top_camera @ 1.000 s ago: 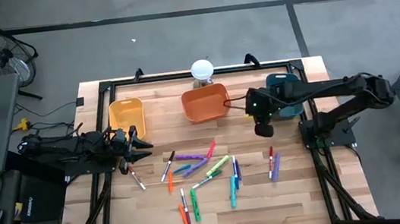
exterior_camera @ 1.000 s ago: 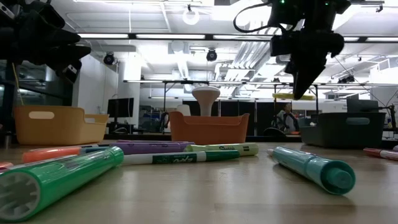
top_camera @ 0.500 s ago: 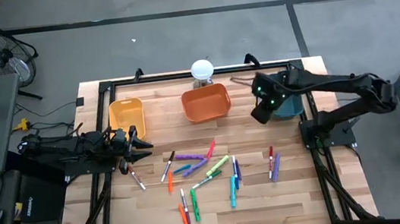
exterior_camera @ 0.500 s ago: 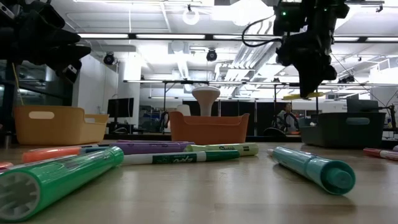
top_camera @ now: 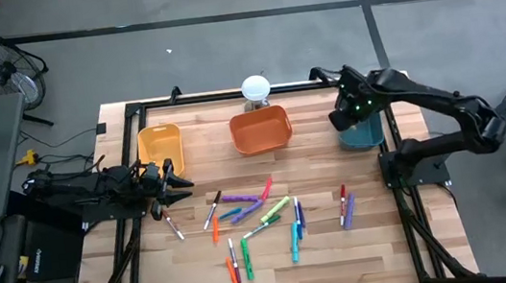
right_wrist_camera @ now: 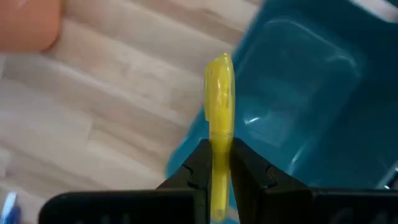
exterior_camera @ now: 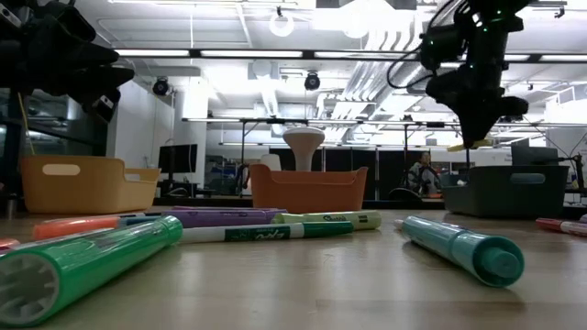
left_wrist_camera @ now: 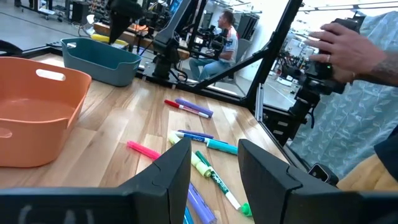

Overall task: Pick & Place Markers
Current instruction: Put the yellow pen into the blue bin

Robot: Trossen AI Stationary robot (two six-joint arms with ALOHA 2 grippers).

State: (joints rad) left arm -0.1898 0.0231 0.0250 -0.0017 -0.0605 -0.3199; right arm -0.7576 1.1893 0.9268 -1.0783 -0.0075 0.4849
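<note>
Markers lie scattered across the middle of my worktop, most in a loose cluster and two off toward the right edge. One yellow marker is up in the air: my right hand has its fingers closed tight on the barrel, most of the stick poking out past the tips, and it hangs right at the near rim of the teal bin. From above I see that hand at the bin's left edge, not yet over the middle. My left hand waits at the left side of the worktop, fingers partly spread and empty, just beside the yellow bin; the orange bin sits between the other two.

I judge these markers light, stiff and smooth, so they could roll on the wood or swivel in a pinch. I'd take each one mid-barrel, across its width, so it stays balanced. A held stick sticking out this far could clip the bin wall, so I'd want it well inside before letting go
</note>
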